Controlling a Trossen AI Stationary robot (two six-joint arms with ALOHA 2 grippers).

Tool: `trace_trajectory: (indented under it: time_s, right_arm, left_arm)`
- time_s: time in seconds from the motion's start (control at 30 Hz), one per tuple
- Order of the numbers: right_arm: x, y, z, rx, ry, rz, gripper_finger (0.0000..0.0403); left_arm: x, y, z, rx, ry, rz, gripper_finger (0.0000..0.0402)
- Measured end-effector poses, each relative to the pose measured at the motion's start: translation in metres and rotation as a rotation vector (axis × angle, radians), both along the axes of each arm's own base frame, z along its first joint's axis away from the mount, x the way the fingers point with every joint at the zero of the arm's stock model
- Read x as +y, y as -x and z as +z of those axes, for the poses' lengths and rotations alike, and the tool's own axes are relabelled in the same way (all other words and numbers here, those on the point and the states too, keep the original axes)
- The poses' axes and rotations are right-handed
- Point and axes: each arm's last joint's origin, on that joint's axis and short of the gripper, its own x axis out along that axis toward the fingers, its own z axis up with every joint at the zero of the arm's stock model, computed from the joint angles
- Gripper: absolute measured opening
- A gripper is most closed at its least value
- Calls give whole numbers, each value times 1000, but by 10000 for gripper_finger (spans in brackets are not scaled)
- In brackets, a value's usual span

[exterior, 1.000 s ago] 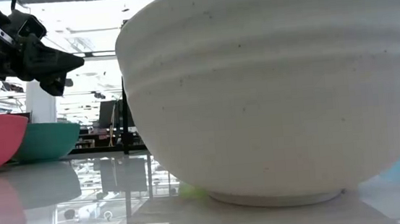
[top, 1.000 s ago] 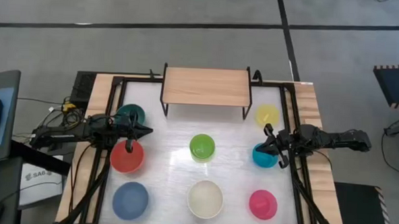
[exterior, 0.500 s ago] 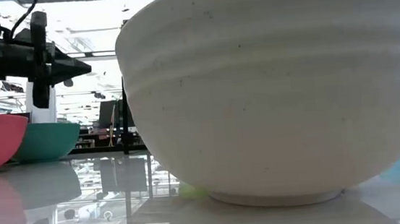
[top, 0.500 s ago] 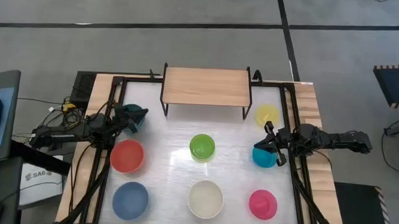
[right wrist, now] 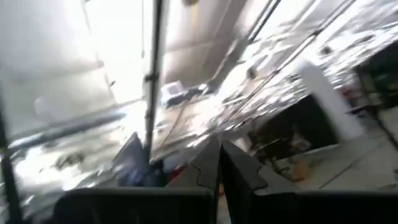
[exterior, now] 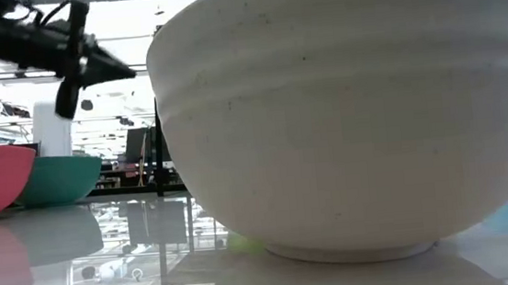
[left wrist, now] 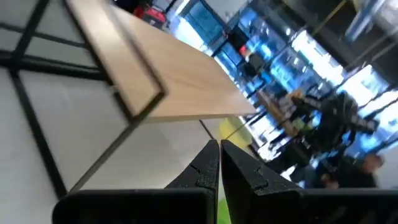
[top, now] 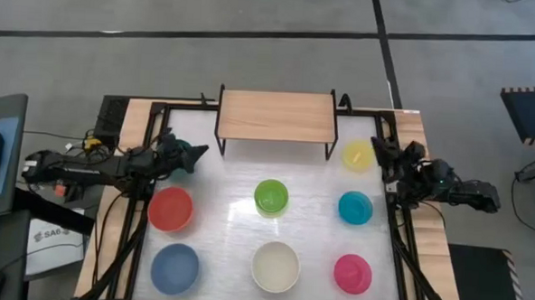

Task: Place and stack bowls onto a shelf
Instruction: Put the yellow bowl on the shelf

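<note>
The shelf stands by its black legs at the table's far side, its wood top bare; the left wrist view shows it too. My left gripper is shut and hovers over the teal bowl, pointing at the shelf's left legs. My right gripper is shut, raised just right of the yellow bowl. On the table sit the red, green, cyan, blue, cream and pink bowls. In the high view my left arm hides most of the teal bowl.
A black frame runs along the table's left, right and far sides. White tabletop lies bare between the bowls and in front of the shelf. The cream bowl fills most of the low view.
My left gripper has moved from above the red bowl toward the far edge, rising over the teal bowl and pointing at the shelf. My right gripper has swung from the cyan bowl toward the far edge, to beside the yellow bowl. No bowl has moved.
</note>
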Motion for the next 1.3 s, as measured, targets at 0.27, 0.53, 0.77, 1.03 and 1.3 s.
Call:
trace_trajectory:
  time_s: [0.27,0.53,0.77,1.03,1.3]
  right_arm:
    - [-9,3,0,-29,-207,-201,43]
    - [-17,-10,-19,327,-571,-252,43]
    - [-19,-3,-16,569,-812,-314,43]
    - [-27,-6,3,725,-788,-386,43]
    - [-34,-6,-12,888,-930,-391,58]
  left_arm:
    - [3,-31,36,110,-119,-36,2]
    - [31,-33,48,194,-110,86,35]
    - [66,-39,61,269,-141,102,101]
    - [94,-51,78,297,-162,93,143]
    - [100,-53,90,318,-214,84,144]
